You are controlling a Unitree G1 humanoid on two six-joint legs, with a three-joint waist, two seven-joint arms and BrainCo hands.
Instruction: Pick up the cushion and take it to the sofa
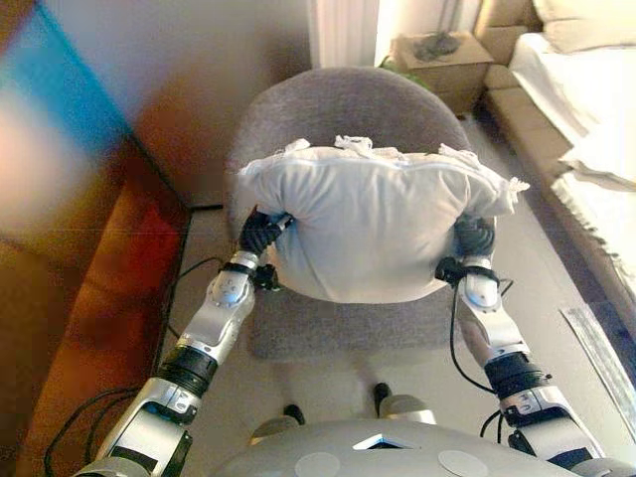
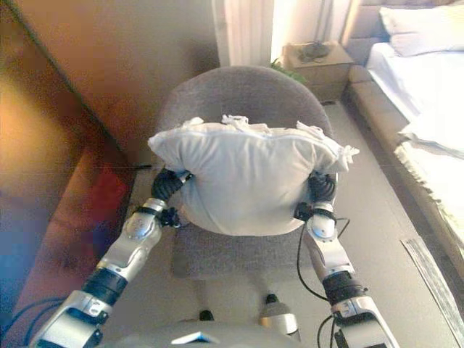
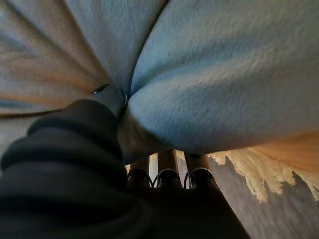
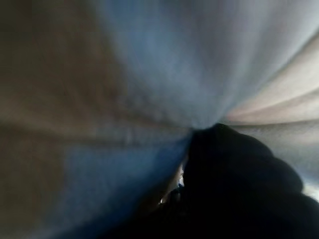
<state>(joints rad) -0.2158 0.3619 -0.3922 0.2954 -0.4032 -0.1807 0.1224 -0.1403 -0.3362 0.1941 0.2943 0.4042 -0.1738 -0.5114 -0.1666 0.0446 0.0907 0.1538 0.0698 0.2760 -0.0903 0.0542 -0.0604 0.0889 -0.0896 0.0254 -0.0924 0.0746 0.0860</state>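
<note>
A plump white fringed cushion (image 1: 373, 224) is held over the round grey upholstered chair (image 1: 338, 109), pinched between the left robot hand (image 1: 260, 234) and the right robot hand (image 1: 474, 238); how the fingers are curled cannot be told.

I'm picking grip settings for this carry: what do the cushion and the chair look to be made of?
The cushion looks like soft white woven cloth over loose filling: it bulges and creases where the left hand and right hand press its sides, and a frayed fringe edges it. The chair seems upholstered in matte grey, slightly fuzzy fabric; its frame is hidden, so I can't tell what that is made of.
</note>
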